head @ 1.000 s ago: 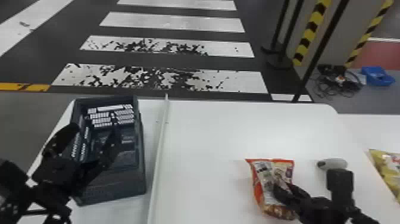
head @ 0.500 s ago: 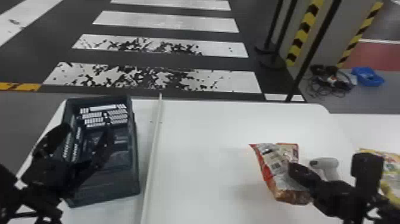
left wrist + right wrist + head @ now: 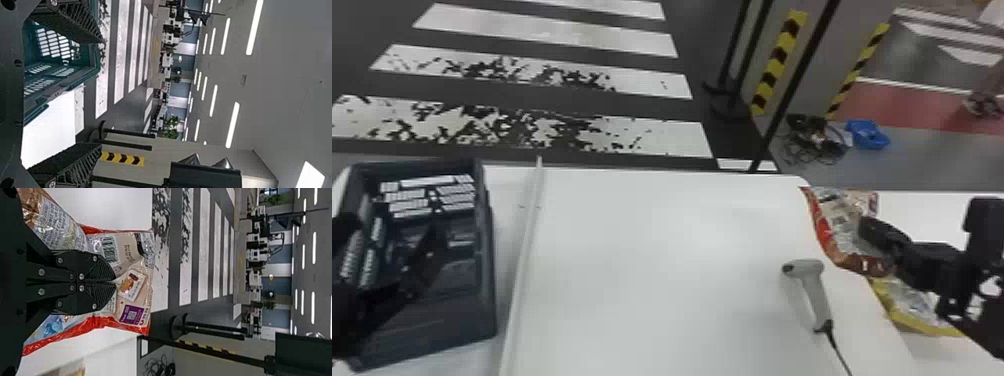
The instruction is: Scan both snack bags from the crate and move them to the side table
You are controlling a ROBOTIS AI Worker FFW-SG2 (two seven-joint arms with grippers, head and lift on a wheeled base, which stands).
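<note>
Head view downward, wrist views sideways, crosswalk [image 3: 547,34] shared

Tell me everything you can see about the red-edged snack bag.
The red-edged snack bag looks like glossy, crinkled plastic film, beige and clear between red borders, with a barcode and a purple label patch. It seems sealed and full. The right gripper pinches it, creasing the film. In the head view it appears slanted where the white table meets the side table, beside the yellow bag. Whether it touches either table, I can't tell.
</note>
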